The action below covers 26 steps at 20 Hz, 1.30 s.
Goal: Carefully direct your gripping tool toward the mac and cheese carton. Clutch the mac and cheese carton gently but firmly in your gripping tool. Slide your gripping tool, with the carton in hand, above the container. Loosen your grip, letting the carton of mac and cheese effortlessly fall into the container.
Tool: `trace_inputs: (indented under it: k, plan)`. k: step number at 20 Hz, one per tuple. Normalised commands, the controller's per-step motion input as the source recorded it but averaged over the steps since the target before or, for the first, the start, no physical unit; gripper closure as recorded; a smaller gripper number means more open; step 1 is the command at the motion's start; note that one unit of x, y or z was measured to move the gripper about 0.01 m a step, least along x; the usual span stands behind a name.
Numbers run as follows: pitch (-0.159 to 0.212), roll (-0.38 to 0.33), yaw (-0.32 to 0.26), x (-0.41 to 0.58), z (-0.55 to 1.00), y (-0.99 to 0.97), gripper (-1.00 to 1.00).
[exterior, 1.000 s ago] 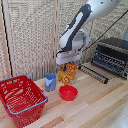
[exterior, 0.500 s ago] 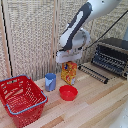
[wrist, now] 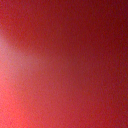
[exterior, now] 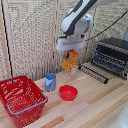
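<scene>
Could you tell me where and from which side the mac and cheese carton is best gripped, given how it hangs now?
Grip the mac and cheese carton near its top edge, coming straight down from above, fingers across its thin faces. It hangs upright, lifted off the table. The gripping tool holds it at the top, and the wrist view shows only a red blur.

No legible text, brand, number or sign anywhere in either view. Red and pictured print visible on the mac and cheese carton point(exterior: 70, 61) in the exterior view, but too blurred to read as words. Wrist view filled with an unfocused red blur, bearing no lettering.
</scene>
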Motion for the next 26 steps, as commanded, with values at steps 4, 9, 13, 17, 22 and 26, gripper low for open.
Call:
trace_inputs:
  k: [4,9,13,17,22,26]
  plan:
    - [0.021,-0.052,-0.067,0.564,0.98,0.57,1.0]
    - [0.061,-0.005,-0.007,0.602,0.93,0.77,1.0]
    - [0.058,-0.019,-0.001,0.451,0.78,0.82,1.0]
    - [0.04,-0.019,-0.001,0.287,0.54,0.89,1.0]
    - [0.008,-0.022,0.0,0.047,0.22,0.97,1.0]
    - [0.0,-0.014,0.0,-0.001,0.05,0.99,1.0]
